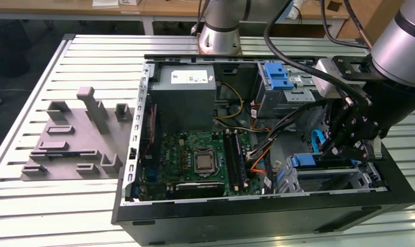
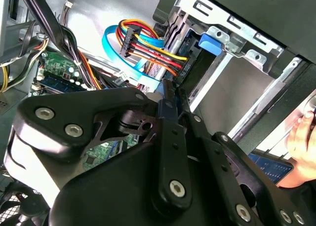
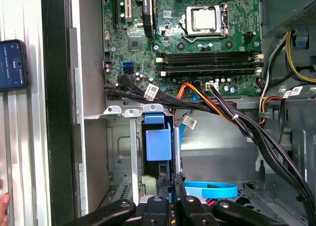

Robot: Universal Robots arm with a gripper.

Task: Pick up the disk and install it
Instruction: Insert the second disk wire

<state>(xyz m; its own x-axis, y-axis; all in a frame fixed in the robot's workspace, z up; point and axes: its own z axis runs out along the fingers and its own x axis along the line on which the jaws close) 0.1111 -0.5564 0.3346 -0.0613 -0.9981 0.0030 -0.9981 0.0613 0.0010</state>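
The claw (image 3: 169, 186), pinched nearly closed on the disk (image 3: 159, 144), holds it edge-on in the bay at the case's (image 1: 262, 218) four o'clock corner so it slides home.

silver-grey arm (image 1: 406, 41), black cables, black tool (image 1: 355, 146) linkages (silver screw heads)

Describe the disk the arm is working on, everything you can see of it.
The disk stands on edge in a metal bay at the case's corner, near the exterior view's right. Mostly its bright blue plastic frame shows, with a thin silvery metal edge beside it; its label is hidden. The bay's steel walls flank it, and coloured cables run just above. The black pincer is right at its outer end, fingers close together around the blue edge; actual contact is hard to confirm.
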